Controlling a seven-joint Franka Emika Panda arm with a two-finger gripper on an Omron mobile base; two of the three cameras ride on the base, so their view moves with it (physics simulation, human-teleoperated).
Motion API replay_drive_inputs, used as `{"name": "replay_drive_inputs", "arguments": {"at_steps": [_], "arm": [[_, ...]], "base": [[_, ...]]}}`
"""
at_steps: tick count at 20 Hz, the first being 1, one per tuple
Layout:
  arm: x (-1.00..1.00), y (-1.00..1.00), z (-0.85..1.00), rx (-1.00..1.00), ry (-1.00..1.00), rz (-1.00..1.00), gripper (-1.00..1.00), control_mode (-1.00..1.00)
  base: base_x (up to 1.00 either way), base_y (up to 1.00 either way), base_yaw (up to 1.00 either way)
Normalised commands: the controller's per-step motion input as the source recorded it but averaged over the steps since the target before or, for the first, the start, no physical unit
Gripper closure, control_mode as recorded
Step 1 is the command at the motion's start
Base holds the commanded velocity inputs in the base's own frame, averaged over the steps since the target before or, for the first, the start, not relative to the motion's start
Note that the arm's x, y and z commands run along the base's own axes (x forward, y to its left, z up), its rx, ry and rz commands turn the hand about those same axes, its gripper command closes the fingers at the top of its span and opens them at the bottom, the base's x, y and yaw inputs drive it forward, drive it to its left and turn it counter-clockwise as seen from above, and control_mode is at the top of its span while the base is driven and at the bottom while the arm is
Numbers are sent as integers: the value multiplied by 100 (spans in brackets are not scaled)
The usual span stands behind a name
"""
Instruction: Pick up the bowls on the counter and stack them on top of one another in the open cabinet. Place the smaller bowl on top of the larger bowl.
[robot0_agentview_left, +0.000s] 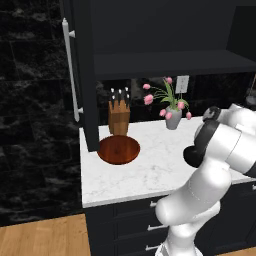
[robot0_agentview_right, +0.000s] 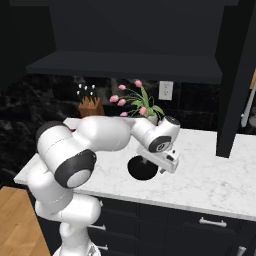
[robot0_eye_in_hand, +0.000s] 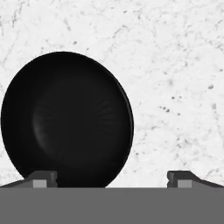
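The small glossy black bowl (robot0_eye_in_hand: 65, 118) sits upright on the white marble counter (robot0_eye_in_hand: 175, 65). My gripper (robot0_eye_in_hand: 113, 179) hangs open just above it. Its left fingertip (robot0_eye_in_hand: 43, 178) is over the bowl's inside and its right fingertip (robot0_eye_in_hand: 181, 178) over bare counter, so the bowl's right rim lies between them. From the right base, the gripper (robot0_agentview_right: 162, 169) points down at the black bowl (robot0_agentview_right: 141, 169) near the counter's front. The wide reddish-brown bowl (robot0_agentview_left: 118, 150) rests at the counter's left end, below the open dark cabinet and its shelf (robot0_agentview_left: 170, 62).
A tan knife block (robot0_agentview_left: 119, 117) stands right behind the brown bowl. A grey vase of pink flowers (robot0_agentview_left: 173, 117) stands at the back of the counter. The cabinet door with its silver bar handle (robot0_agentview_left: 70, 70) hangs open at the left. Dark drawers (robot0_agentview_right: 210, 222) run below.
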Motion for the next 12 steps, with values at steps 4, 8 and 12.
{"name": "replay_drive_inputs", "arguments": {"at_steps": [4, 8, 12], "arm": [[16, 0, -30, 0, 3, 0, -100, -100], [16, 0, -31, 0, 2, 0, -100, -100], [6, 0, -30, 0, 1, 0, -100, -100]], "base": [[0, 0, 0], [0, 0, 0], [0, 0, 0]]}}
